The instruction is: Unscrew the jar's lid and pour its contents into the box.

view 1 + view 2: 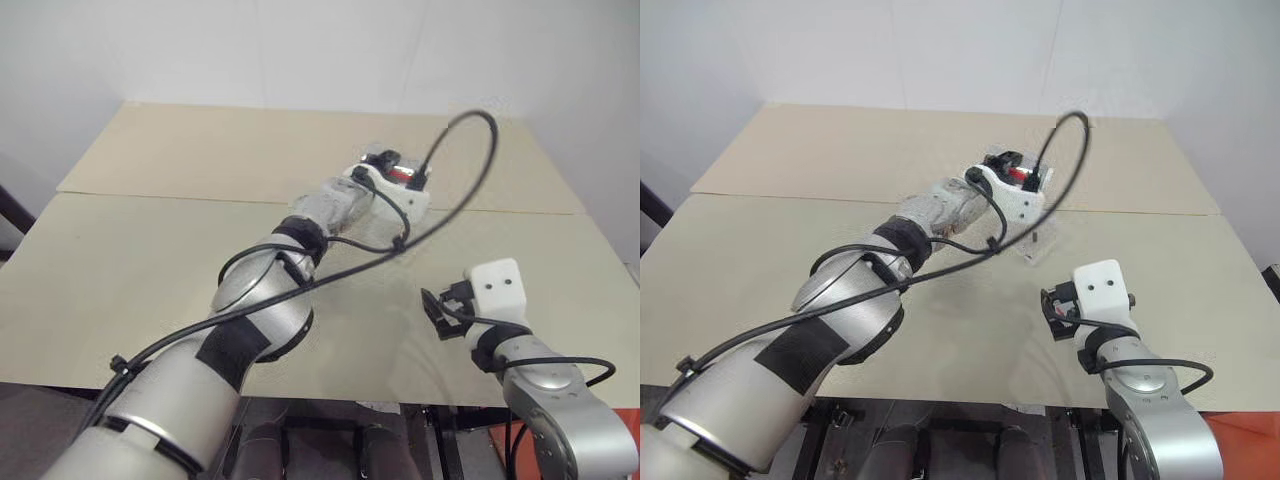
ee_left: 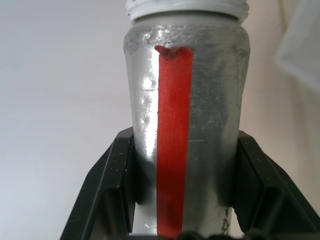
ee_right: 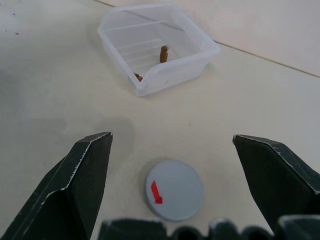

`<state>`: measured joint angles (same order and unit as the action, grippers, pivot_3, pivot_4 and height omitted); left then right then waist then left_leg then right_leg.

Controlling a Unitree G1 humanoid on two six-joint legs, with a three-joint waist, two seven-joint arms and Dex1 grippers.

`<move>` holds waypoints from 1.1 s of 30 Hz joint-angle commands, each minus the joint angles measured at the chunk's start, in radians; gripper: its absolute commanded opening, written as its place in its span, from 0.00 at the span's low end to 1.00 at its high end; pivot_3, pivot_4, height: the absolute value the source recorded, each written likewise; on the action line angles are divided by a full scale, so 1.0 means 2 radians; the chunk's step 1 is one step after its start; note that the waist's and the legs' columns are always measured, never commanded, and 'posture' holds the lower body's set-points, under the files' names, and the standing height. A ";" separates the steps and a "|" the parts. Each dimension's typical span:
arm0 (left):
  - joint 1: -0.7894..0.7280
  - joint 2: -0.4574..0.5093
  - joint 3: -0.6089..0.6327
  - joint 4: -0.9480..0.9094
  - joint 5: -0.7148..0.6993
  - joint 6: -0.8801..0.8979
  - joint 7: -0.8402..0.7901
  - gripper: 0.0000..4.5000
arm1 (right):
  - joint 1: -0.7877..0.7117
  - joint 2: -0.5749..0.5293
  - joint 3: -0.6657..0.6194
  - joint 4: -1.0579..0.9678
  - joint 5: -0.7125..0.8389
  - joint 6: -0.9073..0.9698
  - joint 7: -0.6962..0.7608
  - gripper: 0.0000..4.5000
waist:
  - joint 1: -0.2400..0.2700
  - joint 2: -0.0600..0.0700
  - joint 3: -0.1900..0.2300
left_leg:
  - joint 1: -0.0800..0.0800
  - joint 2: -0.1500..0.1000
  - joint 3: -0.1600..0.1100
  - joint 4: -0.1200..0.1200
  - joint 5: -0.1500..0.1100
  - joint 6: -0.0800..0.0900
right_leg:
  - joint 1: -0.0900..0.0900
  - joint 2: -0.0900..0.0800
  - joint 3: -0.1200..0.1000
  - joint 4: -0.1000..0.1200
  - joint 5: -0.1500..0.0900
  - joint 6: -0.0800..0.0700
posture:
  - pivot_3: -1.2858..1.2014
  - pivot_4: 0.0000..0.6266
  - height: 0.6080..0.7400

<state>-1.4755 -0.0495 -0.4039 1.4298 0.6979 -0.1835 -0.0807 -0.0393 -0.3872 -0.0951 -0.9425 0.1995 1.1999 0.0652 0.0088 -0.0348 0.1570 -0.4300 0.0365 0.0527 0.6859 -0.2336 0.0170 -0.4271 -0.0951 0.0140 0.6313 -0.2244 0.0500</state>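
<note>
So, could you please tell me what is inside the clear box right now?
The box holds two small brownish bits: one leaning against the inner wall, another near the front corner. The cloudy front wall hides part of the floor, so anything else there cannot be seen.

Contents (image 3: 163, 53) in box (image 3: 192, 64); lid (image 3: 174, 190) on table (image 3: 60, 90) nearby

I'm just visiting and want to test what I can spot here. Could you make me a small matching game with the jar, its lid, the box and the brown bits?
Things:
1. jar
2. lid
3. box
4. brown bits

States:
A. lying inside the clear box
B. flat on the table, off the jar
C. clamped in the left gripper
D. standing on the table beyond the lid

Pairs: 1-C, 2-B, 3-D, 4-A
</note>
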 commanded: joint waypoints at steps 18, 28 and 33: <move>0.125 0.017 0.355 -0.084 -0.383 -0.065 -0.183 0.47 | -0.062 -0.029 0.017 0.071 -0.008 -0.068 0.043 0.99 | -0.003 0.000 0.000 | 0.002 0.000 0.000 0.000 0.000 0.000 | 0.002 0.000 0.000 0.000 0.000 0.000 | 0.52 0.24 1.00; 0.276 0.017 0.304 -0.175 -0.374 -0.123 -0.172 0.47 | -0.084 -0.039 0.041 0.107 -0.009 -0.098 0.064 0.99 | -0.004 0.000 0.000 | 0.003 0.000 0.000 0.000 0.000 0.000 | 0.003 0.000 0.000 0.000 0.000 0.000 | 0.52 0.24 1.00; 0.318 0.017 0.288 -0.195 -0.372 -0.144 -0.147 0.47 | -0.089 -0.040 0.048 0.123 -0.012 -0.110 0.071 0.99 | -0.003 0.000 0.000 | 0.003 0.000 0.000 0.000 0.000 0.000 | 0.003 0.000 0.000 0.000 0.000 0.000 | 0.52 0.24 1.00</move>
<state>-0.8367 -0.0117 0.1868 1.0780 -0.0470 -0.4424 -0.3953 -0.1938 -0.4586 0.0008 -0.6818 0.1886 1.0188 0.2004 0.0025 -0.0339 0.1565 -0.4243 0.0364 0.0519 0.6868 -0.2335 0.0170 -0.4211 -0.0951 0.0136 0.6316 -0.2238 0.0497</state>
